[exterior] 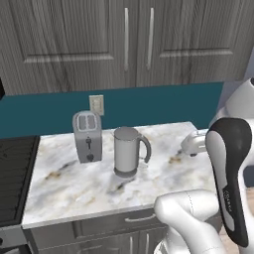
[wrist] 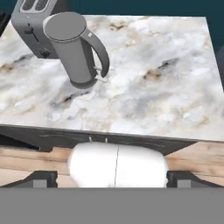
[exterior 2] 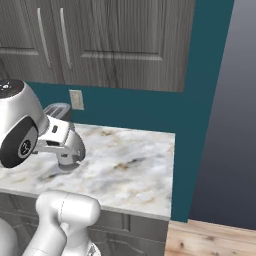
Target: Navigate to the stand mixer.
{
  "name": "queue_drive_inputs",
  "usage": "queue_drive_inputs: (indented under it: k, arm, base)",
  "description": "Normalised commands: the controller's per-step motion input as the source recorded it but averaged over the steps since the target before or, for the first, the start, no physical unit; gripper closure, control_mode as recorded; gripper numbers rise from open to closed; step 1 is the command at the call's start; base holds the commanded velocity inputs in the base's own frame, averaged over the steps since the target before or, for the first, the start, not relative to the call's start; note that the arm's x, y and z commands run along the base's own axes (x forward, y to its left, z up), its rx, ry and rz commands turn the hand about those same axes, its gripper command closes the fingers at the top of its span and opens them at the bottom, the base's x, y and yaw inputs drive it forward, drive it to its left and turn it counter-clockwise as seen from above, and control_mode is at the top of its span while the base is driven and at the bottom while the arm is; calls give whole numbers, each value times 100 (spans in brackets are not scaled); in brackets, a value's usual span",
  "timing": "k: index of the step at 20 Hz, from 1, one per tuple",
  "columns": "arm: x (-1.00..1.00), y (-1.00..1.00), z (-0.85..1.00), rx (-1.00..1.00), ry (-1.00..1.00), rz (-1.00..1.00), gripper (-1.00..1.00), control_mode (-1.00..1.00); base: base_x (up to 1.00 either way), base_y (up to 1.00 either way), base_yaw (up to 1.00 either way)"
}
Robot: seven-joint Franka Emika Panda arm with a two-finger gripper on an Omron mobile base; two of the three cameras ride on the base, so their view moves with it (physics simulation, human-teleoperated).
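1 kettle (exterior: 128, 151), 1 toaster (exterior: 87, 136), 1 wall outlet (exterior: 96, 104), 1 counter (exterior: 74, 188).

Toaster (wrist: 35, 30) cropped by the hand view's top edge, kettle (exterior: 128, 151) partly overlapping it there.

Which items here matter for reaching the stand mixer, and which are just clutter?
Belongs to the job:
- none of the appliances here; no stand mixer on this counter

Just lying about:
- silver kettle
- toaster
- wall outlet

Kettle (exterior: 128, 151) beside toaster (exterior: 87, 136) on counter (exterior: 163, 183)
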Motion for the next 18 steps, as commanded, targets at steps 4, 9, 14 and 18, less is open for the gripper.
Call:
queue_drive_inputs:
  k: [4,9,14,18]
  arm:
    - [0,0,0,0,0,0,-100,100]
    - [0,0,0,0,0,0,-100,100]
    - [0,0,0,0,0,0,-100,100]
    - [0,0,0,0,0,0,-100,100]
  base:
    - [-51,24,33]
    - [-46,35,67]
    - [-42,21,93]
    - [-36,4,100]
